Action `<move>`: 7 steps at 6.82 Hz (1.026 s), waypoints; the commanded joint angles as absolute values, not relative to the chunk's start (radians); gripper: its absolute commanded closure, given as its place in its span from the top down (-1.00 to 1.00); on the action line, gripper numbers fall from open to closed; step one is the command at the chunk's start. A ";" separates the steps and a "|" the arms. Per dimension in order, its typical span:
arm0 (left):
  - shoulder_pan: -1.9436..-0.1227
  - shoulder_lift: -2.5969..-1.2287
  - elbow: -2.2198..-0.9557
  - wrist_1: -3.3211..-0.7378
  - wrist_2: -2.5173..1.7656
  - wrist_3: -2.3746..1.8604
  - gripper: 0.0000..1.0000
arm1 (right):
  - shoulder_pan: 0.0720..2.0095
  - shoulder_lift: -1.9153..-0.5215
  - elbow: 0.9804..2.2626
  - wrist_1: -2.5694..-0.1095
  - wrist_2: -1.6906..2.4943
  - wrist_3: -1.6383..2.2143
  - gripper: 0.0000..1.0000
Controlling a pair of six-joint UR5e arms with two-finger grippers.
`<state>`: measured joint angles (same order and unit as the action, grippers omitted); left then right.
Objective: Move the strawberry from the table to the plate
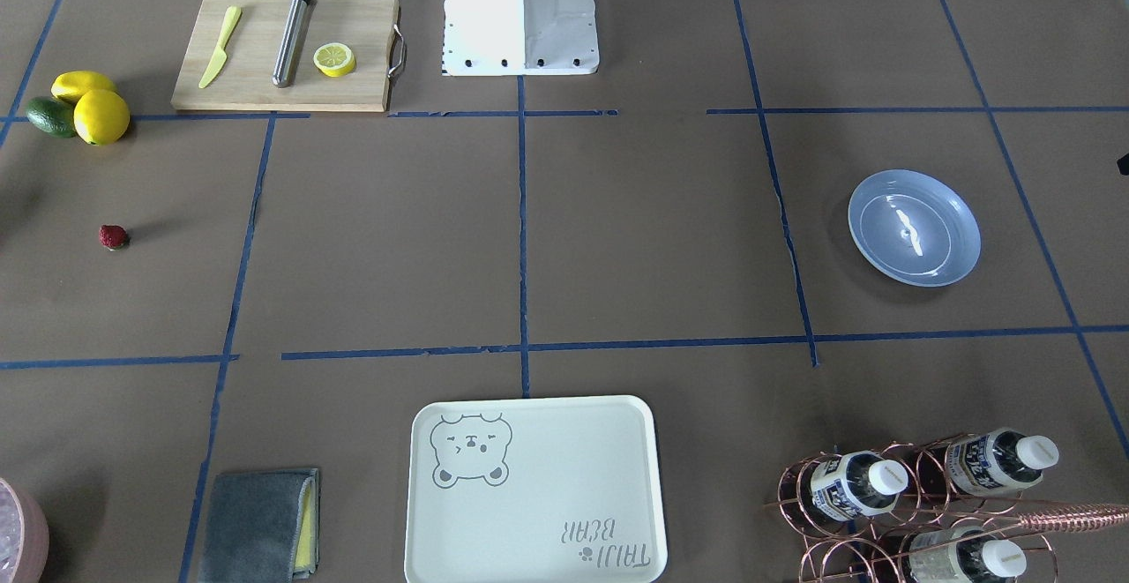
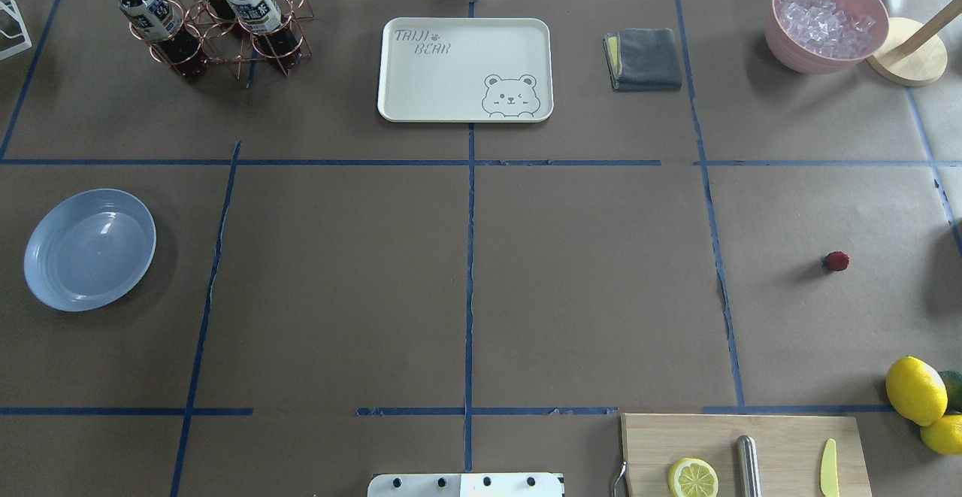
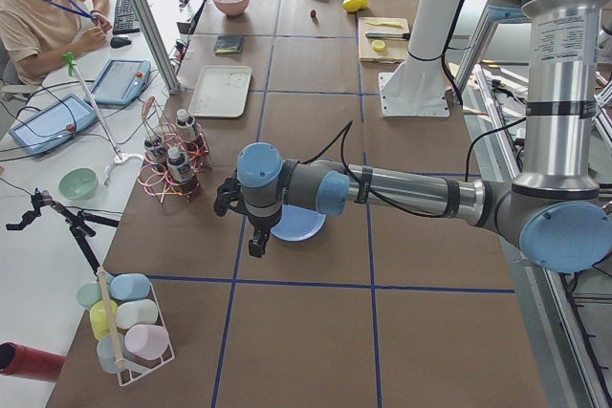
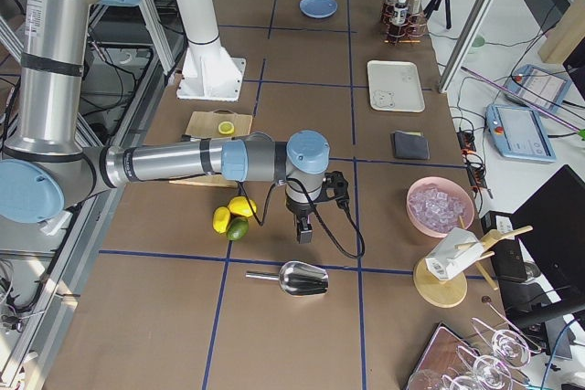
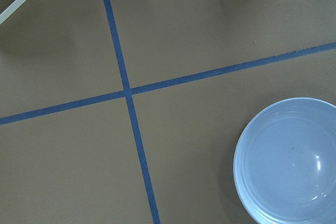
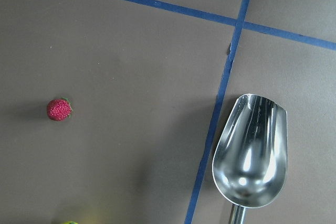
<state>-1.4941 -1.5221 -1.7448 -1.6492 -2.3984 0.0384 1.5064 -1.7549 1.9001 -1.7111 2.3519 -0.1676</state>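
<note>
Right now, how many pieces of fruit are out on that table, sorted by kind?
Strawberry: 1
Whole lemons: 2
Green fruit: 1
Lemon slice, on the cutting board: 1
Total: 5

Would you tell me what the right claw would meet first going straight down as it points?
Probably the bare brown paper table, between the small red strawberry and the shiny metal scoop. Neither seems directly under the right claw, though depth is unclear.
</note>
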 commanded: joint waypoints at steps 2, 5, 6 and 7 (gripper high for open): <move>-1.493 -1.513 -1.758 -1.678 -2.393 0.103 1.00 | 1.506 -1.753 1.890 -1.710 2.350 -0.166 1.00; -1.479 -1.516 -1.750 -1.693 -2.396 0.109 1.00 | 1.506 -1.752 1.893 -1.709 2.355 -0.169 1.00; -1.480 -1.488 -1.758 -1.701 -2.417 0.109 1.00 | 1.506 -1.752 1.894 -1.706 2.355 -0.170 1.00; -1.412 -1.493 -1.750 -1.788 -2.456 0.109 1.00 | 1.506 -1.750 1.896 -1.706 2.371 -0.170 1.00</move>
<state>-1.4620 -1.4971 -1.7551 -1.7207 -2.4218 0.1086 1.5064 -1.7516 1.8940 -1.7069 2.3588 -0.1695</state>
